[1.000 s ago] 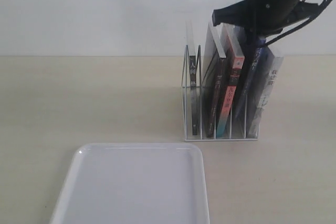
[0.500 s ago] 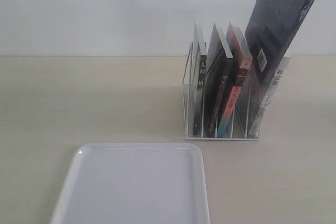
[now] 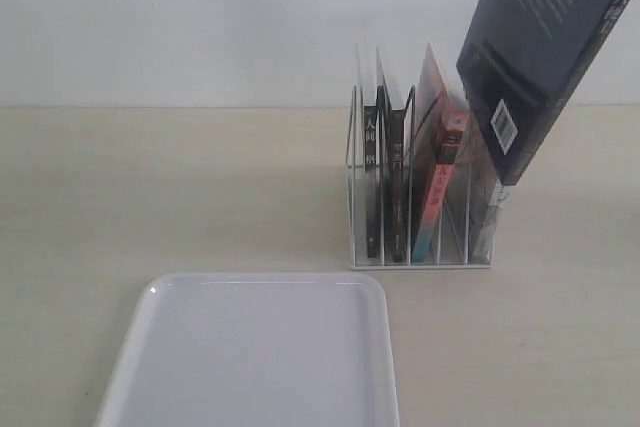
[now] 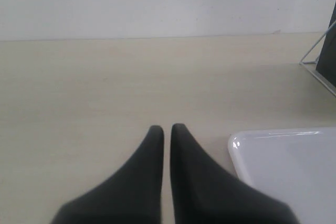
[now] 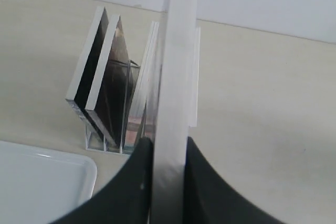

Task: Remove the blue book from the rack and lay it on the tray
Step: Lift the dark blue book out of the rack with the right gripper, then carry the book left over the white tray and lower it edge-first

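Observation:
The blue book hangs tilted above the right end of the rack, clear of its slots, its dark back cover and barcode facing the exterior camera. My right gripper is shut on the book, whose pale page edge runs up between the fingers; it is out of the exterior view. The white tray lies flat in front of the rack, to the left. My left gripper is shut with nothing in it, low over the table beside the tray's corner.
In the rack stand two dark books, a red-and-teal-spined book and a pale book at the right end. The rack shows under the held book, with the tray's corner nearby. A white wall stands behind the table.
The blue book has gone up out of its slot and now hangs free above the rack, more tilted. The right arm has left the exterior view at the top.

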Motion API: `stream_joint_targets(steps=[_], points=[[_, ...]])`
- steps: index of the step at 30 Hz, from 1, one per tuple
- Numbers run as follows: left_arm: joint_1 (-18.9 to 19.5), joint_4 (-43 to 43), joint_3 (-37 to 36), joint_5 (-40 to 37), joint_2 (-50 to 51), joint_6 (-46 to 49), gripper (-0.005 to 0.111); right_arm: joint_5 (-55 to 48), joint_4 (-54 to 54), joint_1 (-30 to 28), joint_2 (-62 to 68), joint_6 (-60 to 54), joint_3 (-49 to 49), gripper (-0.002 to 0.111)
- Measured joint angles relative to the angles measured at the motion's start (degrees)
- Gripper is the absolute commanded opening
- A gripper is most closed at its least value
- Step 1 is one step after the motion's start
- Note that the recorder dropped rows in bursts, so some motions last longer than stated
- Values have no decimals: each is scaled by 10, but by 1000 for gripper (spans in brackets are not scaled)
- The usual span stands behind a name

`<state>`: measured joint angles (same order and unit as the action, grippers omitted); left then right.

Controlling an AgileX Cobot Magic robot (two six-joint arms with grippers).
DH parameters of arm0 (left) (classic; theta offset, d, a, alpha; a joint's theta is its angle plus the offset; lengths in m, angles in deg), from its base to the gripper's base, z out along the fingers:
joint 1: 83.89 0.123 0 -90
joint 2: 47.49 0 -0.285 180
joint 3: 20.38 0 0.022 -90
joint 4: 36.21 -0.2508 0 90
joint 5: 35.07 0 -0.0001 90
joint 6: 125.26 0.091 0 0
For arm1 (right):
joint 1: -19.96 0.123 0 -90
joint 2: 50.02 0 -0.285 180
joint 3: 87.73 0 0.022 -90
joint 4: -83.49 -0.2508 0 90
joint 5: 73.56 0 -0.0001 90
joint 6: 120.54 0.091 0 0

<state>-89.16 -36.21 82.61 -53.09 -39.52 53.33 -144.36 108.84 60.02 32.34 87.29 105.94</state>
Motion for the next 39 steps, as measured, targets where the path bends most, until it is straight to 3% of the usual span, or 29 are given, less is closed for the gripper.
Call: stream_joint_targets(steps=[21,31,39], points=[[0,0,0,0,0,0,4,-3,62,233,-4,181,-14,0],[0,0,0,0,0,0,4,-2,76,245,31,238,-100,0],[0,0,0,0,0,0,4,0,71,245,120,263,-110,0]])
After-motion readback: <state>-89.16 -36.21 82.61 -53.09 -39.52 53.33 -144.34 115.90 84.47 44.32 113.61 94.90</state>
